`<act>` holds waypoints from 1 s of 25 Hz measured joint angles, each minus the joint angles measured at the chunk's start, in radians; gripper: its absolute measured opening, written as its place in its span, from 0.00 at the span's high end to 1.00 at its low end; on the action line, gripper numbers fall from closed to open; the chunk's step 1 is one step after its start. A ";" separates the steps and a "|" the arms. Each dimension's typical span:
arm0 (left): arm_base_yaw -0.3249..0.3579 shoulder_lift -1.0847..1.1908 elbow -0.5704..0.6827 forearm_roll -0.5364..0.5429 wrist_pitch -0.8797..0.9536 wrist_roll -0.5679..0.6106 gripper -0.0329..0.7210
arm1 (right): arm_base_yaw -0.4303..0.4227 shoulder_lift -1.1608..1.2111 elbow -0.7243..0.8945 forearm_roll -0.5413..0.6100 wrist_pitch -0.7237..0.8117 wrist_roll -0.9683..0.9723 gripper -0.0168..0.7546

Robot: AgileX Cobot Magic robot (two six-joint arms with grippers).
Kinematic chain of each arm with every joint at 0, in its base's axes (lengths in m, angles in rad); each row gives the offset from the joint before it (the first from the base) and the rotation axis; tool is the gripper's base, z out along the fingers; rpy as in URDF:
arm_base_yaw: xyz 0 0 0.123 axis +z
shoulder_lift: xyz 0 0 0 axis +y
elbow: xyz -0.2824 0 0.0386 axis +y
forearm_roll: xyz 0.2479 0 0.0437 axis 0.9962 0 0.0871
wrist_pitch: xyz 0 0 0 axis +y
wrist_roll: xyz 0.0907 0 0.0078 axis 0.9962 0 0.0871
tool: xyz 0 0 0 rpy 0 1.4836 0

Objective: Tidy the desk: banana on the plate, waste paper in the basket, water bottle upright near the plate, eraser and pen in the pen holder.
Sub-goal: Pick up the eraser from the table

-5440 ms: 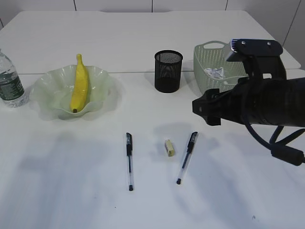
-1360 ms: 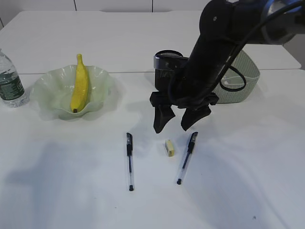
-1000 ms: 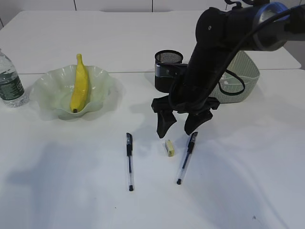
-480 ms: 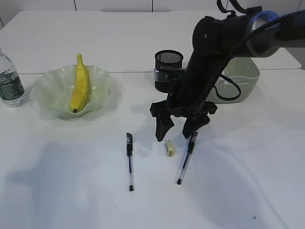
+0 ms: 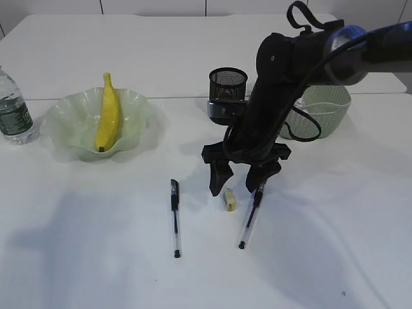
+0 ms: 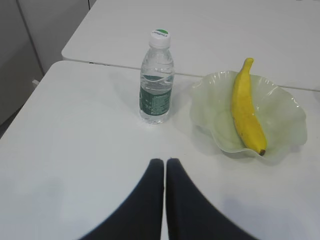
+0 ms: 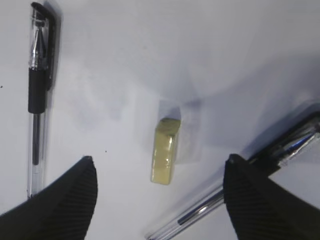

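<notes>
The water bottle [image 5: 13,109] stands upright at nine o'clock of the plate [image 5: 135,132] holding the banana [image 5: 107,119]: done. Left gripper [image 6: 164,167] clenched, idle. Two pens [image 5: 174,215] and the eraser [image 5: 228,199] remain on the bench; the right gripper [image 5: 237,182], spread wide, straddles the eraser. The basket [image 5: 322,112] probably holds the waste paper, though hidden.

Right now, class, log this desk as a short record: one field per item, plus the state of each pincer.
banana: lying on the plate
bottle: upright, beside the plate
basket: behind the right arm; contents hidden
holder: upright; no pen seen in it
eraser: flat on the desk, between the two pens
left pen: on the desk, untouched
right pen: on the desk, beside one finger
right pincer: open, straddling the eraser, not gripping
left pincer: shut, empty
</notes>
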 joint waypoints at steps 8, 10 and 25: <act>0.000 0.000 0.000 0.000 0.000 0.000 0.99 | 0.000 0.026 -0.004 0.002 -0.008 0.002 0.22; 0.000 0.000 0.000 0.000 0.000 0.000 0.99 | 0.000 0.031 -0.004 0.002 -0.008 0.002 0.22; 0.000 0.000 0.000 0.000 0.000 0.000 0.99 | 0.000 0.031 -0.006 0.004 -0.025 0.002 0.22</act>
